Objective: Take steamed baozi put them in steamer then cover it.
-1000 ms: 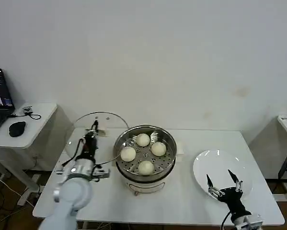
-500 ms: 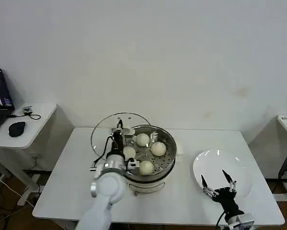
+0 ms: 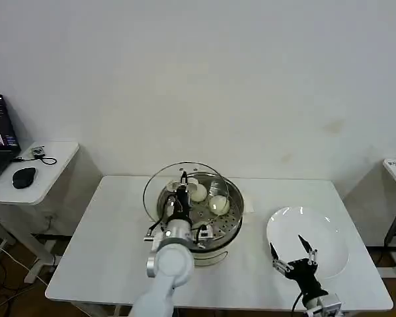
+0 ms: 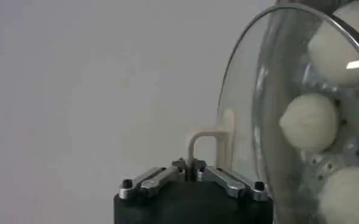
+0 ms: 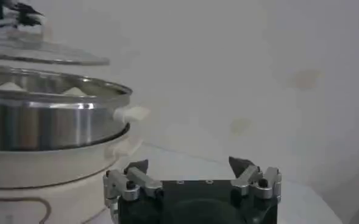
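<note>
We see a white table [image 3: 105, 257] from above. At centre frame, the left pincer [image 3: 182, 187] is closed on the knob of a round glass lid [image 3: 159, 191], holding it above the steamer [image 3: 232, 218] but offset toward the left of the frame, so the lid overlaps only part of the pot. The steamed baozi [image 3: 219, 205] already sit inside on the perforated tray, visible through and beside the glass. We judge the loading done and the covering step in hand. Next, the lid needs to travel right until centred over the rim, then lower level and be released. At lower right, the right pincer [image 3: 291, 258] waits open beside a bare white plate [image 3: 330, 238].
</note>
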Controlling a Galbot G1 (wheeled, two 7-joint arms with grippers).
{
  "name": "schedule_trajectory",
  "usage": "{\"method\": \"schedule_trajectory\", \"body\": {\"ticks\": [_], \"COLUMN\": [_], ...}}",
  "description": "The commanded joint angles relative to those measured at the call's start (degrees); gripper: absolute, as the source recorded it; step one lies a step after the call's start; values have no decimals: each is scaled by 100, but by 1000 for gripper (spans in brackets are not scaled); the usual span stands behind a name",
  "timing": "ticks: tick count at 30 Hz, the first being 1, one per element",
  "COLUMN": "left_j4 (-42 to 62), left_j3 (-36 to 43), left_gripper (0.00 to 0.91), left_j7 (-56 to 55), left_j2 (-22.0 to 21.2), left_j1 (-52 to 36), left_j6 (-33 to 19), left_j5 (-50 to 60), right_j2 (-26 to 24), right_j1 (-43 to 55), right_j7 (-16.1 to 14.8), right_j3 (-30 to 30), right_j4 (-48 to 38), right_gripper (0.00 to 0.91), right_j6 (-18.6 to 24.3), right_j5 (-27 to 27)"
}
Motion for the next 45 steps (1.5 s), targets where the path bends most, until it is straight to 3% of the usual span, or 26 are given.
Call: {"method": "schedule_trajectory", "body": {"ticks": [1,45], "left_j4": [188,287], "left_j3": [158,308], "left_gripper": [0,0], "left_j7": [19,-24], "left_j2": [-180,-202], "left_j1": [6,153], "left_j6": [3,-87], "left_j5": [166,178], "right_j2": [17,59], "right_j1": [2,-1], "right_j7": [-2,3], "right_j3": [-64,-232], "right_j4": [-26,-105], "right_gripper": [907,907], "right_j6": [8,37], "right_j5": [-57,-170]}}
